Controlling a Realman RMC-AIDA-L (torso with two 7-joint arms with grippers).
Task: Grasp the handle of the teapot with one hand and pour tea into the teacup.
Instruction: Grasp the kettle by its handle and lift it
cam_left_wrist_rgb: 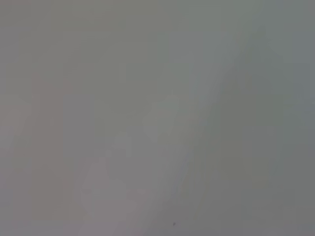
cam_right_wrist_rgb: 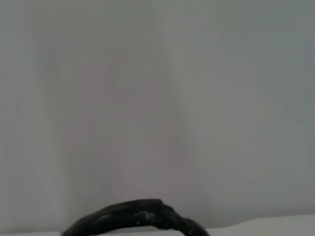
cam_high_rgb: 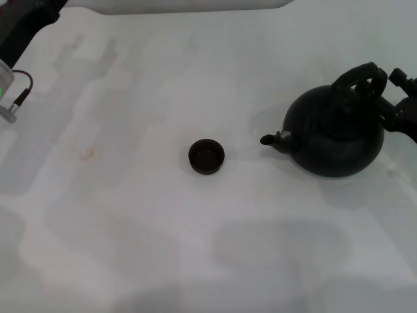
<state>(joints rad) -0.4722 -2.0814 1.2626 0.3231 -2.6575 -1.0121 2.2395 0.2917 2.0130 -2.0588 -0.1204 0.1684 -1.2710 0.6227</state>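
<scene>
Teapot [cam_high_rgb: 335, 134] stands on the white table [cam_high_rgb: 130, 228], spout toward the teacup [cam_high_rgb: 206, 156], well apart. Right gripper [cam_high_rgb: 401, 107] is at the handle [cam_high_rgb: 358, 75]; it is open, not yet holding. Left arm [cam_high_rgb: 16, 39] stays far off.

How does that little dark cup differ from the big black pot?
The teapot is far bigger than the teacup. The teapot has a spout and an arched handle; the teacup has neither. The teacup is low and open; the teapot is round and closed. Both are dark and stand upright on the white table.

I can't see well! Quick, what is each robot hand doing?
Left gripper: parked at the table's far left, cannot be told.
Right gripper: beside the teapot's handle, open, not yet holding.
</scene>
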